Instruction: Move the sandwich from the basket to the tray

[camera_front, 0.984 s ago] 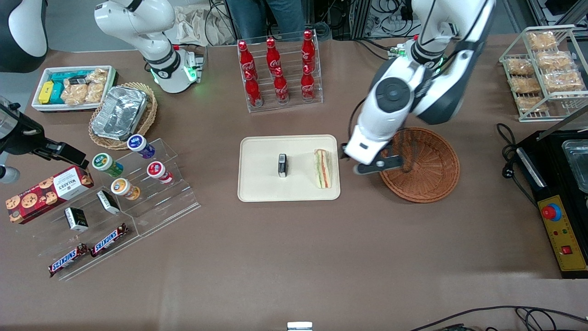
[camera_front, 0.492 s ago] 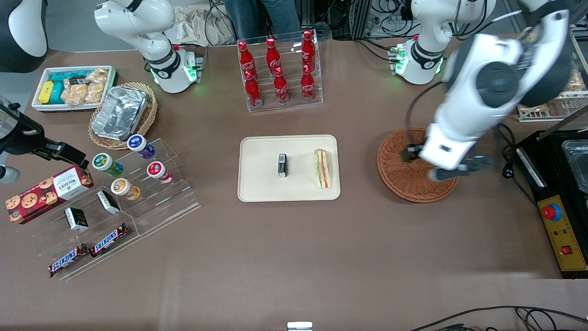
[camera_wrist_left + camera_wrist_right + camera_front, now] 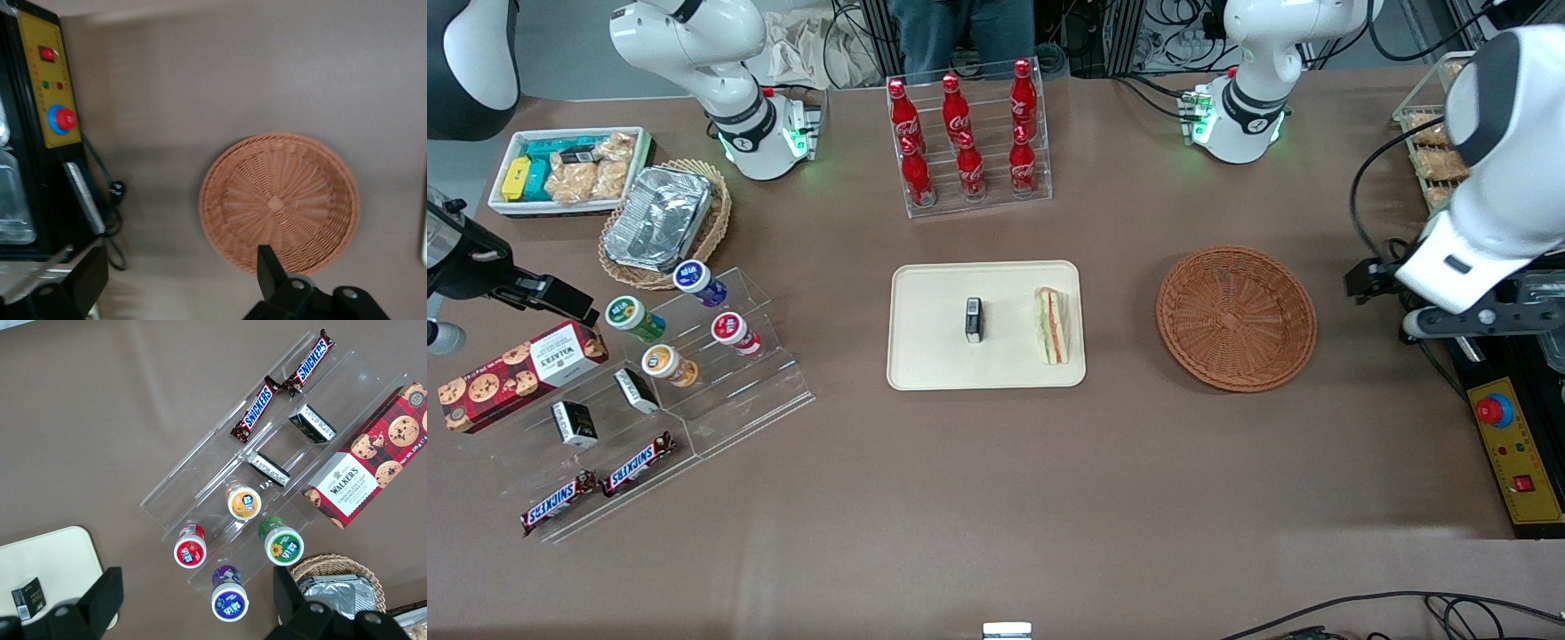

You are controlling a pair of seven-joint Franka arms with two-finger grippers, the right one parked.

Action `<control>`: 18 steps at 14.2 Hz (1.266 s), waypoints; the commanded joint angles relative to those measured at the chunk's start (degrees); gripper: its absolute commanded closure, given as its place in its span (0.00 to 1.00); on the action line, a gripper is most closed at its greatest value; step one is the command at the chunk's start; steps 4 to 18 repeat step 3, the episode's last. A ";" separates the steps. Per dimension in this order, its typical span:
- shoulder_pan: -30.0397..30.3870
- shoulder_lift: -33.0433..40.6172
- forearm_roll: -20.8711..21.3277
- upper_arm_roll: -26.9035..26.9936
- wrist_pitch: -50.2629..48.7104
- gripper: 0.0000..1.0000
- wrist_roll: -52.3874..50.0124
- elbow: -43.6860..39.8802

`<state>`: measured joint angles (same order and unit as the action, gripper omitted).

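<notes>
Front view: sandwich on tray; basket empty (placement looks done); end effector spread, nothing held, near worktop's working-arm end.

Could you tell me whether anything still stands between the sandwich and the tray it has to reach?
Nothing does: the sandwich already lies on the tray, beside a small black object. The basket holds nothing, and the open gripper hangs off toward the working arm's end.

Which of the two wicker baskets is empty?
The reddish-brown basket, lying between the tray and the open end effector, holds nothing. The paler basket, toward the parked arm's end, holds a foil container.
</notes>
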<state>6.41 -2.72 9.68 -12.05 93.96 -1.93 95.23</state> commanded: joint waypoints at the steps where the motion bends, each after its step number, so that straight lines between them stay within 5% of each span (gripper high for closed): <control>1: 0.53 -0.36 0.52 0.96 -4.22 0.01 5.88 -4.52; 3: 0.53 -0.62 -2.63 1.06 -4.22 0.01 5.27 -4.87; 18: 0.53 -0.62 -2.63 1.06 -4.22 0.01 5.27 -4.87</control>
